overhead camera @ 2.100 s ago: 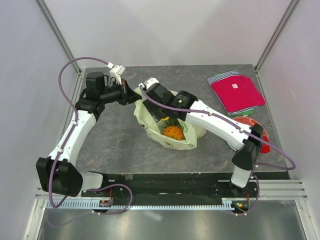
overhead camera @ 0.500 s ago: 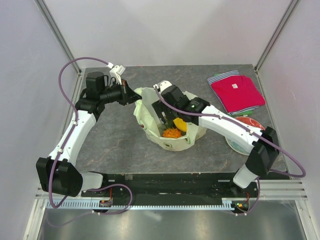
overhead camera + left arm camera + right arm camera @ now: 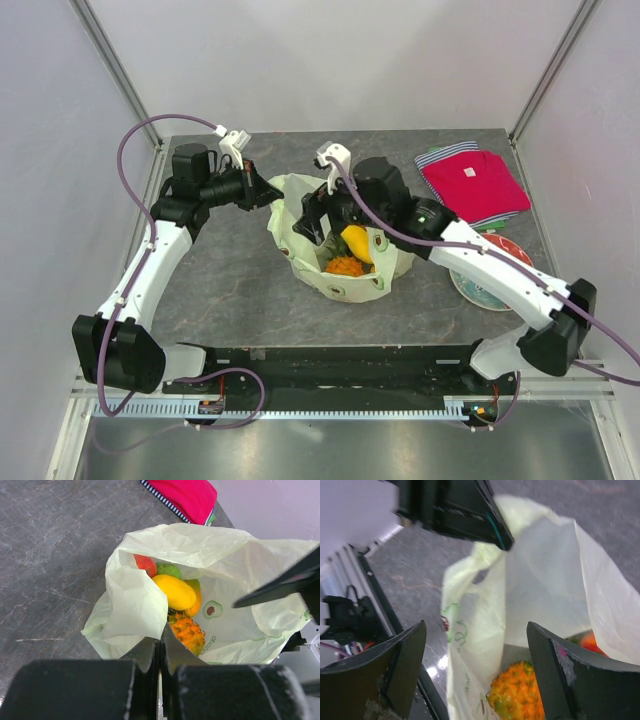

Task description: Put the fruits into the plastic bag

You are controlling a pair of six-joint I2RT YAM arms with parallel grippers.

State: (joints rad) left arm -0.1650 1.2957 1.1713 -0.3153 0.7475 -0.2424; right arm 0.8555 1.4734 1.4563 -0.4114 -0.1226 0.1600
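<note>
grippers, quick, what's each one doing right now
Left gripper: closed on the bag edge.
Right gripper: open, holding nothing, above the bag.

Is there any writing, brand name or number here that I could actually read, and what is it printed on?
No text here is legible.
plastic bag: an avocado picture with green curly print below it; too blurred to read as words.
red shirt: a small pale tag; too small to read.
</note>
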